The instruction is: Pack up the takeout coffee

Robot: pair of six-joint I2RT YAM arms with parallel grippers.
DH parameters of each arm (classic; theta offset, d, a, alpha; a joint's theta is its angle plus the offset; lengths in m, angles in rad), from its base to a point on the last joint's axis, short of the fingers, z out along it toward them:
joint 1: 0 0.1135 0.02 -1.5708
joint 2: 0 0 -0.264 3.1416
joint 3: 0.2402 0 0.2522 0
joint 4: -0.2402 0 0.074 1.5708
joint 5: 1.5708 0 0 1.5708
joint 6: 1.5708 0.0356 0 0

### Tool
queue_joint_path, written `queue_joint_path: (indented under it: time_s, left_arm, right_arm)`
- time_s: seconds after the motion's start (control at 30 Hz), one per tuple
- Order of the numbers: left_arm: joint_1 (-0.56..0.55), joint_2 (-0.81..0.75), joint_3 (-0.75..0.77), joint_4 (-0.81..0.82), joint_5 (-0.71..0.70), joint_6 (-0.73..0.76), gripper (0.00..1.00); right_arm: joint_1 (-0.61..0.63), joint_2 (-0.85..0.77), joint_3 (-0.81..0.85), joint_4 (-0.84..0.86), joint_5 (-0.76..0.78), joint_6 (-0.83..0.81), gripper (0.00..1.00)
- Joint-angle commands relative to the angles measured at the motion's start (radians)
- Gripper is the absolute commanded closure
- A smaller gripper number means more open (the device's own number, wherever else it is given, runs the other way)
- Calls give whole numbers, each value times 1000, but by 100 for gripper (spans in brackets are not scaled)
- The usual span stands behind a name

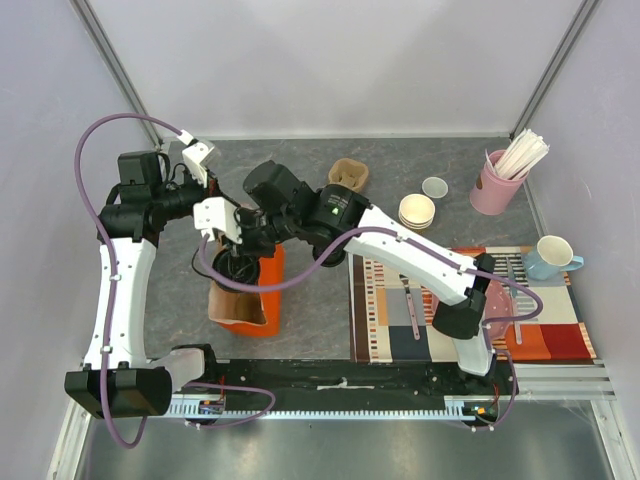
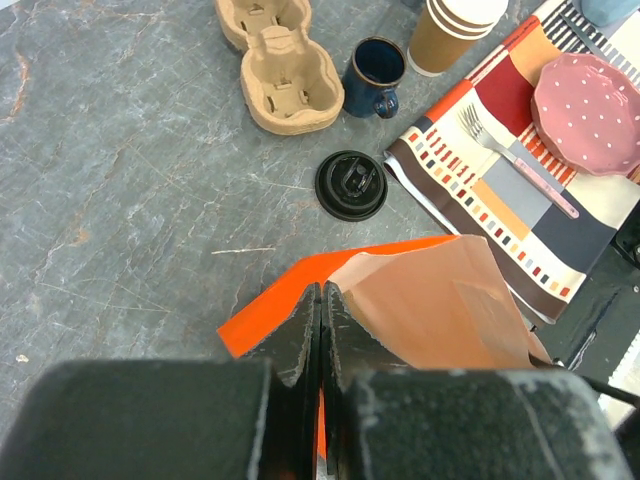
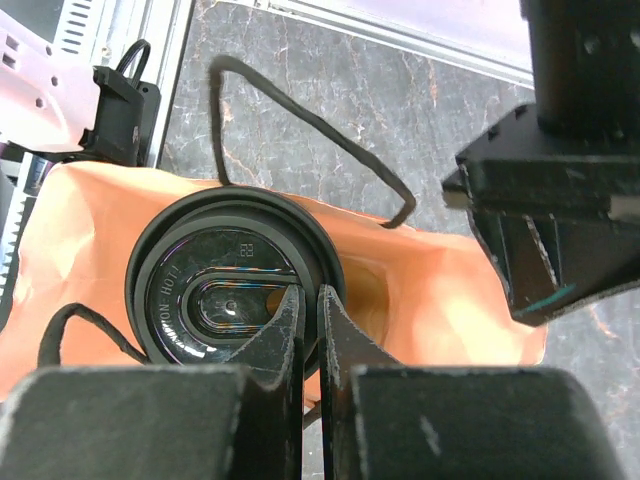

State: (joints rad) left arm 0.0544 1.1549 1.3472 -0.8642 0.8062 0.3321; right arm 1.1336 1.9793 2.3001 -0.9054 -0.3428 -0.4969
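Note:
The takeout coffee (image 3: pixel 215 290), a cup under a round black lid, hangs in the mouth of a brown and orange paper bag (image 3: pixel 450 300). My right gripper (image 3: pixel 310 295) is shut on the lid's rim, one finger on top of the lid and one outside it. In the top view the cup (image 1: pixel 236 268) is a dark shape at the upper end of the bag (image 1: pixel 245 305), under the right gripper (image 1: pixel 248 252). My left gripper (image 2: pixel 321 295) is shut on the bag's (image 2: pixel 440 300) edge, with orange paper showing between the pads. It holds the bag's far rim (image 1: pixel 232 235).
On the table past the bag lie a loose black lid (image 2: pixel 351 184), a cardboard cup carrier (image 2: pixel 280 60), a dark blue mug (image 2: pixel 375 75) and stacked paper cups (image 2: pixel 450 30). A striped placemat (image 1: pixel 400 310) carries a fork (image 2: pixel 515 160) and pink plate (image 2: pixel 590 110). A pink holder of straws (image 1: pixel 497 185) stands back right.

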Motion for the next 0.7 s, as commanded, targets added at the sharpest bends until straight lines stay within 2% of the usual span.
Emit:
queue_joint_path:
  time_s: [0.0, 0.17, 0.37, 0.57, 0.67]
  left_arm:
    - [-4, -14, 23, 22, 28, -7, 98]
    - [-7, -12, 21, 16, 30, -1, 98]
    - [-7, -12, 24, 14, 39, -2, 98]
    - [-7, -9, 26, 16, 39, -1, 98]
    - [-8, -9, 32, 14, 41, -1, 98]
  right_arm:
    - [26, -27, 51, 28, 117, -60, 100]
    - [29, -27, 76, 39, 186, -106, 100]
    - [28, 9, 18, 86, 203, -135, 100]
    - [29, 19, 25, 109, 148, -143, 100]
    - [29, 19, -36, 99, 140, -196, 100]
